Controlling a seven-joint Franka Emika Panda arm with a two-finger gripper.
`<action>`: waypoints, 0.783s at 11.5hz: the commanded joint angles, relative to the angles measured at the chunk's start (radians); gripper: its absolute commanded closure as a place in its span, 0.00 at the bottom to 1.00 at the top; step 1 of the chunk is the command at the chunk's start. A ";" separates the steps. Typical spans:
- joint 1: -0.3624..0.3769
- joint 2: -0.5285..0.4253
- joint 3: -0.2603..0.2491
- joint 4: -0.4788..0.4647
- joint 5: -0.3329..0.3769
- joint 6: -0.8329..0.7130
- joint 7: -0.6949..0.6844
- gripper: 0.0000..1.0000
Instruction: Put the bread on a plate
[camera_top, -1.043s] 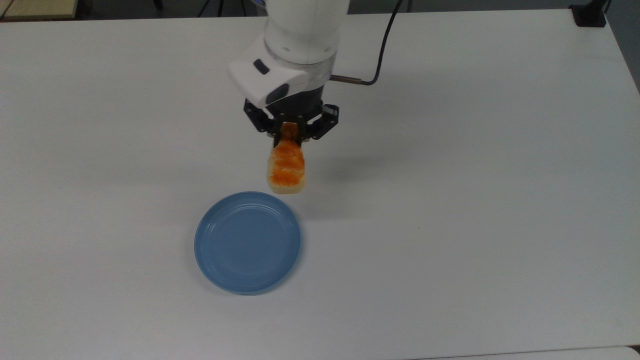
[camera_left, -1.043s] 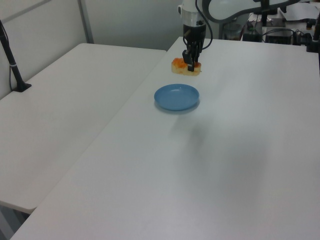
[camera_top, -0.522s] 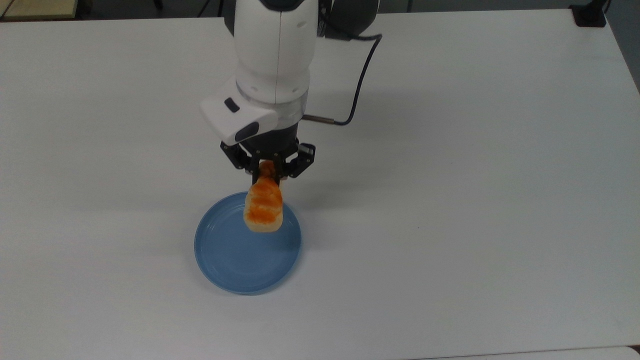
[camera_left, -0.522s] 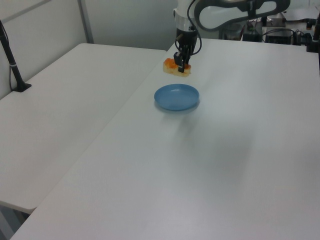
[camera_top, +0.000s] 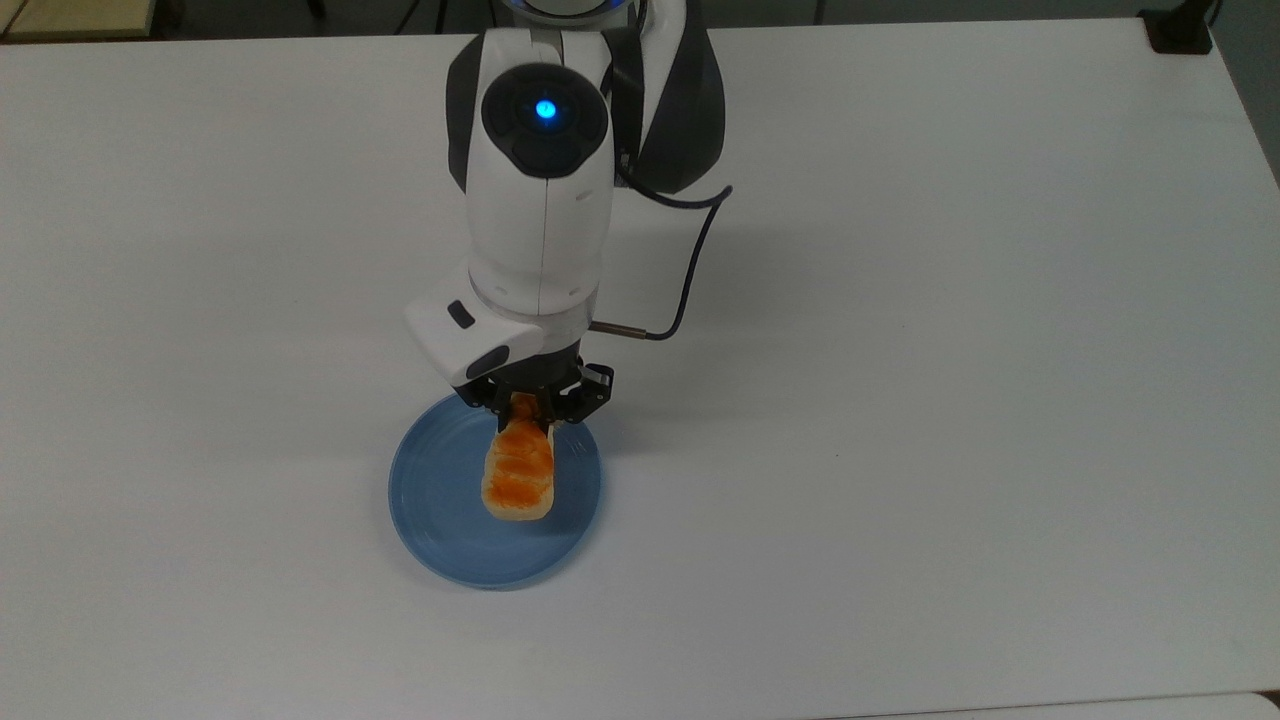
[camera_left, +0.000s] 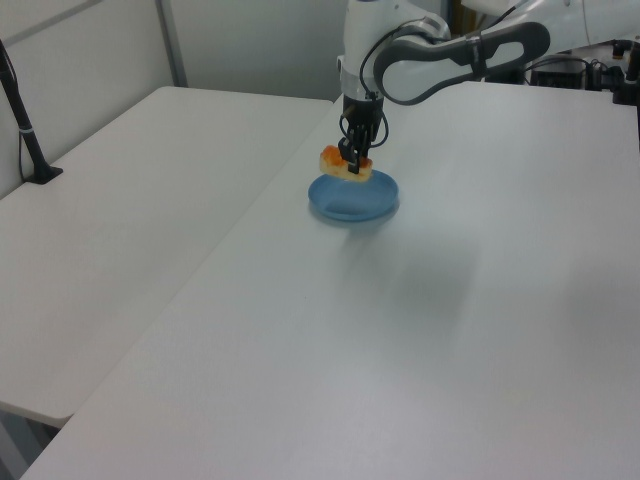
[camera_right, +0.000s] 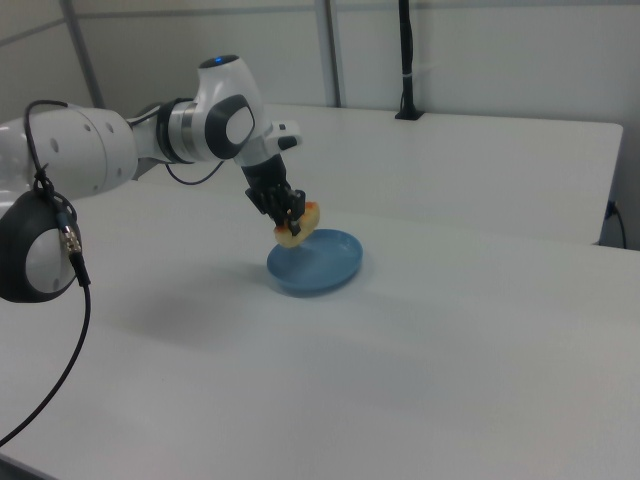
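Over plate (camera_top: 440, 520), gripper (camera_top: 531, 411) clamped on bread (camera_top: 519, 475) end, held just above, ready for release.

One bread roll (camera_top: 519, 477) — orange-brown glazed top. One round blue plate (camera_top: 440, 520). One white Panda arm (camera_top: 540, 200) with one two-finger gripper (camera_top: 524, 408). One black cable (camera_top: 690, 270) along the arm. Two white tables (camera_left: 480, 330) side by side in the left view — one black post (camera_left: 22, 125) on the farther one.
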 joint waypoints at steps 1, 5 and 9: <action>0.008 0.046 -0.011 0.017 -0.026 0.036 0.002 0.67; 0.008 0.070 -0.010 0.001 -0.052 0.065 0.019 0.64; 0.006 0.070 -0.010 -0.003 -0.060 0.065 0.036 0.08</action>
